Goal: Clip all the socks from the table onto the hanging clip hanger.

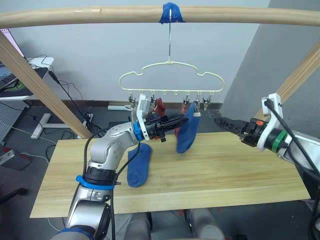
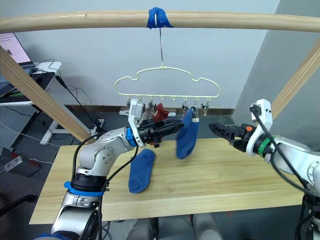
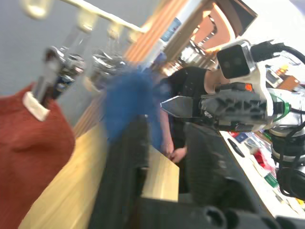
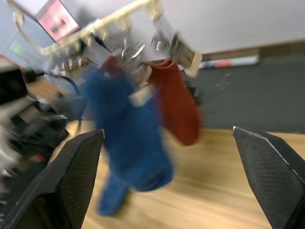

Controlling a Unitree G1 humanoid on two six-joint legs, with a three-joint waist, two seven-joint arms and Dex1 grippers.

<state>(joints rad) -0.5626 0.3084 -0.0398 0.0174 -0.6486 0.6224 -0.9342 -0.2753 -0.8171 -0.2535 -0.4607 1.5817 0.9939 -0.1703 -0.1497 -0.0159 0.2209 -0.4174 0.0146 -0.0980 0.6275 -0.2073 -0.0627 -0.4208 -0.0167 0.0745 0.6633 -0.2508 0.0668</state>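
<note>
One blue sock (image 1: pixel 139 166) lies on the pale table (image 1: pixel 225 170); both hands are empty, the right (image 1: pixel 220 121) spread, the left slightly open.

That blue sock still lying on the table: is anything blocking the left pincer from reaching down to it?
Nothing visible. The blue sock lies alone on the table, with open space between it and the left pincer above.

Blue sock (image 1: pixel 187 133), red sock (image 1: pixel 160 107) clipped on hanger (image 1: pixel 171 79) — blue sock (image 1: pixel 138 165) flat on table (image 1: pixel 225 165).
</note>
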